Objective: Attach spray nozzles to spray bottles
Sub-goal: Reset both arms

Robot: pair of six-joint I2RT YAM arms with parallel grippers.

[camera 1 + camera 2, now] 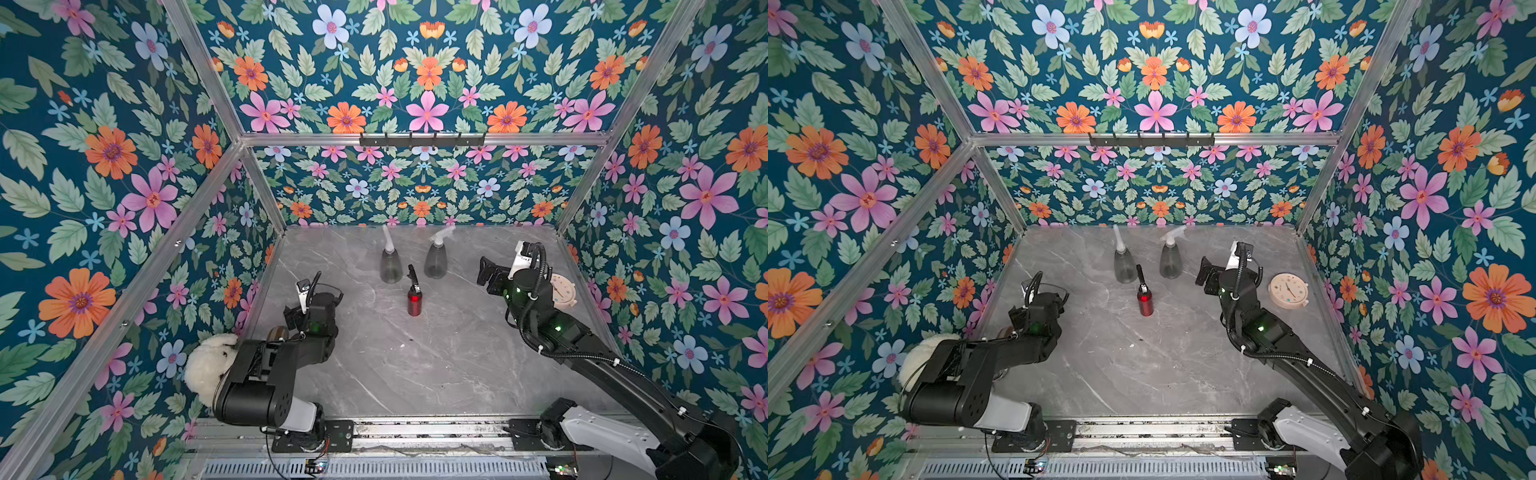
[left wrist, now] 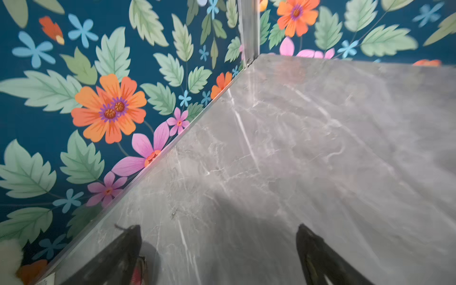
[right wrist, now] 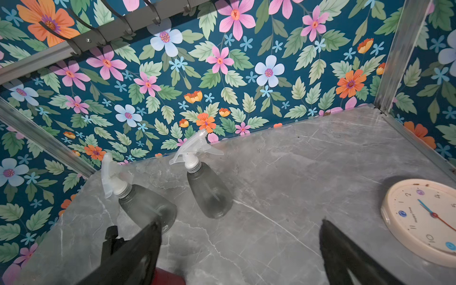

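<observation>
All 3 spray bottles stand upright mid-way across the surface [image 1: 415,374]: the 2 grey bottles [image 1: 391,268] on the far side wear clear nozzles [image 1: 387,239], and the red bottle [image 1: 414,301] sits just nearer under a tall black nozzle [image 1: 412,276]. Your left tool [image 2: 218,229] and right tool [image 3: 240,222] both hang open and empty. The slim red bottle looks easiest to topple, since your right tool hovers near it on the right and a careless sweep could knock it over or jar a loosely seated cap.
</observation>
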